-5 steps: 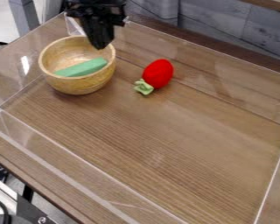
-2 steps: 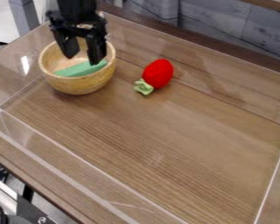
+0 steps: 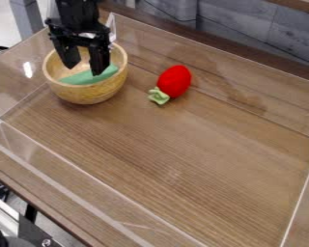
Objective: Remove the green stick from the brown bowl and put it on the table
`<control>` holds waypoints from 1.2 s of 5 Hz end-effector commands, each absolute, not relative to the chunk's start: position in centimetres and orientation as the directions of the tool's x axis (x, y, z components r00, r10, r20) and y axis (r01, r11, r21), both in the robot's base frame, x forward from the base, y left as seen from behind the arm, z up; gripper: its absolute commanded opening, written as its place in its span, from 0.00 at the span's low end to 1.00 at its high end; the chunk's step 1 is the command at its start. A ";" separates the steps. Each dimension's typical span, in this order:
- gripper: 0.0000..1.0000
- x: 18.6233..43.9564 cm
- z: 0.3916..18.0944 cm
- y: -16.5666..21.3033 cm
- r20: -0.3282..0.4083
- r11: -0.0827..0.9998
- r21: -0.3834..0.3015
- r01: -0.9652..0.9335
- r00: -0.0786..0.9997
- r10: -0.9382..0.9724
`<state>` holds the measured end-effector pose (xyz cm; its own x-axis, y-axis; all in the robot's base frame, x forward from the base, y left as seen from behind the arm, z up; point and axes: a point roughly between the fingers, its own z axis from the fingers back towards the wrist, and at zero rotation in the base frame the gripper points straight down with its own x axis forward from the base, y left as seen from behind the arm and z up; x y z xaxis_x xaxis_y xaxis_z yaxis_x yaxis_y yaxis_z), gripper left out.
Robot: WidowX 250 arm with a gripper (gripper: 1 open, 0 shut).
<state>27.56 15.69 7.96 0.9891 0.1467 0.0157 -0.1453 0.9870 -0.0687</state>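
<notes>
The brown bowl (image 3: 74,94) stands at the table's (image 3: 183,169) far left. The green stick (image 3: 101,74) lies inside it, partly hidden by the black gripper (image 3: 80,60). That gripper points straight down over the bowl's inside, open, with its fingertips low between the rim and on either side of the stick. Nothing is held between the fingers. I cannot tell whether the fingertips touch the stick.
A red strawberry toy (image 3: 177,80) with a small green leaf lies just right of the bowl. Low clear plastic walls (image 3: 15,145) run round the table's edges, one close behind and left of the bowl.
The gripper has opened from nearly shut. It has shifted left and sunk from above the bowl's far rim down into the bowl, over the stick.
</notes>
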 end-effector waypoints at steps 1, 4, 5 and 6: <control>1.00 28.5 8.9 17.1 0.063 0.985 -0.037 -0.167 0.983 0.170; 0.00 29.4 7.5 18.4 0.049 0.981 -0.021 -0.194 0.980 0.195; 0.00 29.5 7.3 18.6 0.047 0.981 -0.020 -0.192 0.980 0.192; 0.00 29.5 6.8 18.7 0.038 0.983 -0.021 -0.180 0.983 0.181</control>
